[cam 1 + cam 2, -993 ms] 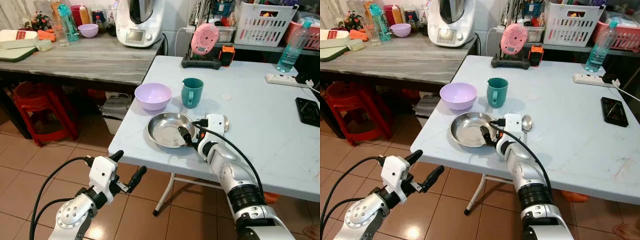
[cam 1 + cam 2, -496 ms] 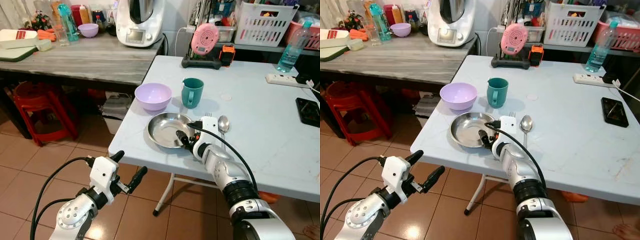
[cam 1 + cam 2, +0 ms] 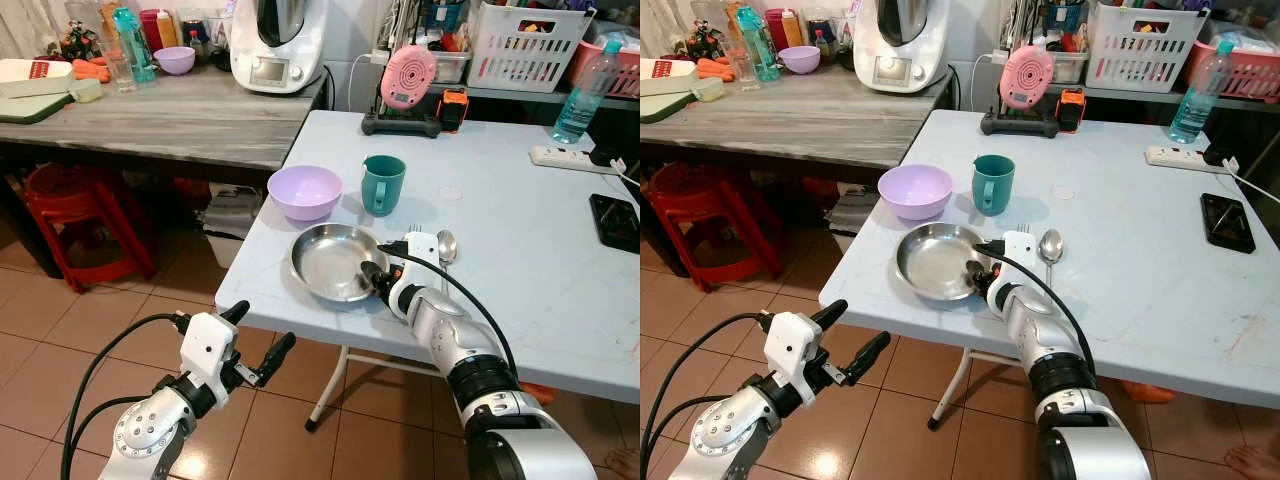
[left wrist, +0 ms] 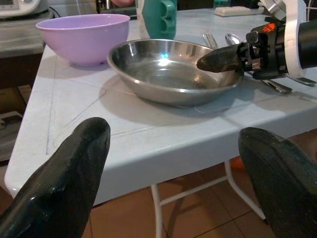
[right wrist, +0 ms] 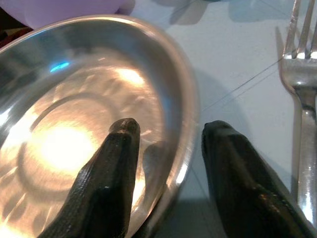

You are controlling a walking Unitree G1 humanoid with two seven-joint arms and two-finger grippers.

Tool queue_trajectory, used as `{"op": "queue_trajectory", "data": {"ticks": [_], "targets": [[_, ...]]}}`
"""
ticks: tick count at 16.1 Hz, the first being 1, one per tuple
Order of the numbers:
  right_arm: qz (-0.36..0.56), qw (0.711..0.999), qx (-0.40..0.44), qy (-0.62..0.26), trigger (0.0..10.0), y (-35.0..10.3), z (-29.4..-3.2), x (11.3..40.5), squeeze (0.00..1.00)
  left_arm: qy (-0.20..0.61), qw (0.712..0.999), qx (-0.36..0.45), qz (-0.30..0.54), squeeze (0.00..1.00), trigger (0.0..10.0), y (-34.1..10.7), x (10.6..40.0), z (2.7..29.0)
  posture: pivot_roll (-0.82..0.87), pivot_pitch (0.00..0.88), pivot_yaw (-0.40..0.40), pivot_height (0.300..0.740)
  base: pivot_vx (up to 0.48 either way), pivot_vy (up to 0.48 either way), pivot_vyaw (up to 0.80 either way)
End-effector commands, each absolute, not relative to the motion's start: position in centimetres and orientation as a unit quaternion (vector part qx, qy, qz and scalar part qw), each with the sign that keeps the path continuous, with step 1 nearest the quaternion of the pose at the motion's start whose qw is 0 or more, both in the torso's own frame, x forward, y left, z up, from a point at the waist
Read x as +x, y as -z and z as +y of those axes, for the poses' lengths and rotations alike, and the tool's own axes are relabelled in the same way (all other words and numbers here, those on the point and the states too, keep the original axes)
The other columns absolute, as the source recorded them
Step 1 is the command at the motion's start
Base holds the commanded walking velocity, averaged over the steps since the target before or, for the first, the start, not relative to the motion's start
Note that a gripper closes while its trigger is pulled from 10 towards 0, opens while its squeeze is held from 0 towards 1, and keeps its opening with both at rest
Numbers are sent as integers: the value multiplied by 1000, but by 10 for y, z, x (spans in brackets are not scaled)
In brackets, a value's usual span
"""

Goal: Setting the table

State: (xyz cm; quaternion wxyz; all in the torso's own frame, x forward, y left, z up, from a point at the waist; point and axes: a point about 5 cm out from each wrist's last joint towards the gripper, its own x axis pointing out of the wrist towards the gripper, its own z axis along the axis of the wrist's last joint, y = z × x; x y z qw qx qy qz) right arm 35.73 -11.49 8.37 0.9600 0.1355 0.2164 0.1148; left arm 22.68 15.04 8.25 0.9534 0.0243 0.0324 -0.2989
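A round steel plate point(image 3: 330, 262) lies near the front left corner of the pale blue table point(image 3: 520, 270). My right gripper point(image 3: 377, 280) is open astride the plate's right rim, one finger inside the dish point(image 5: 111, 163) and one outside point(image 5: 237, 168). A fork point(image 5: 302, 74) and a spoon point(image 3: 446, 245) lie side by side just right of the plate. Behind the plate stand a lilac bowl point(image 3: 304, 190) and a teal mug point(image 3: 383, 183). My left gripper point(image 3: 255, 335) hangs open in front of the table's front edge, a little above table height.
A power strip point(image 3: 570, 158), a black phone point(image 3: 616, 220) and a water bottle point(image 3: 583, 90) sit at the table's far right. A pink device on a stand point(image 3: 408, 78) is at the back. A wooden counter point(image 3: 150, 115) and red stools point(image 3: 85, 215) stand to the left.
The right gripper has settled onto the plate's right rim, and the plate has slid slightly left toward the table's corner. The left arm has not moved.
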Motion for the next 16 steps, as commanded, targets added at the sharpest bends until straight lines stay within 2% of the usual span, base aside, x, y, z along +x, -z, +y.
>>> {"op": "queue_trajectory", "data": {"ticks": [1,16], "targets": [[237,954,139,-121,0,-78,-111,355,0,312,949,27,24,0,10000,-86,228,147,85,0,9,740,0,0,0],[232,944,222,-71,0,-81,-117,359,0,312,950,22,13,0,10000,-92,231,141,79,0,8,740,0,0,0]]}}
